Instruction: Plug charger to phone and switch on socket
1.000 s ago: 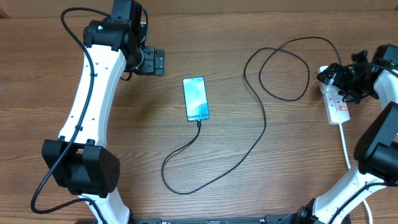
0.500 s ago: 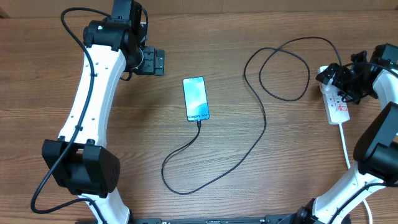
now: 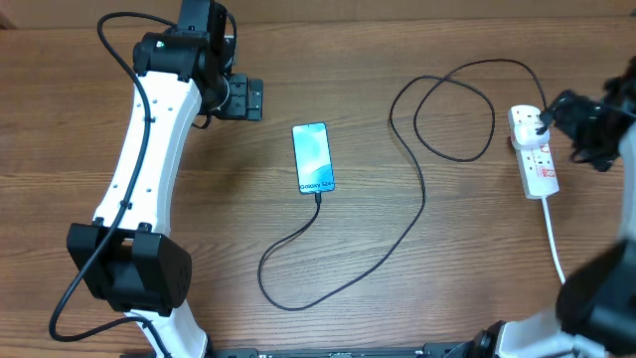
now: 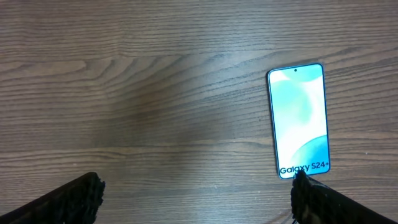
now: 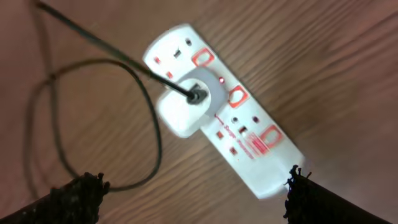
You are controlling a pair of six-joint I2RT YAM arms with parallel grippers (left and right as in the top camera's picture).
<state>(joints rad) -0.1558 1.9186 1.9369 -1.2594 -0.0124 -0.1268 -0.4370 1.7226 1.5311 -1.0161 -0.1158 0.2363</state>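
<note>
The phone (image 4: 298, 121) shows the dark text "Galaxy S24+" at the lower edge of its screen. The red print on the socket (image 5: 252, 146) is blurred but seems to read "Surge".

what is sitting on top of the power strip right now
A white plug block sits in one outlet of the socket, with the charger's black cable leaving its top. Its pins and the outlet beneath it are covered. The other outlets show nothing plugged in.

A brown wood-grain table (image 3: 477, 249) spans every view, its grain running left to right in the overhead view.
</note>
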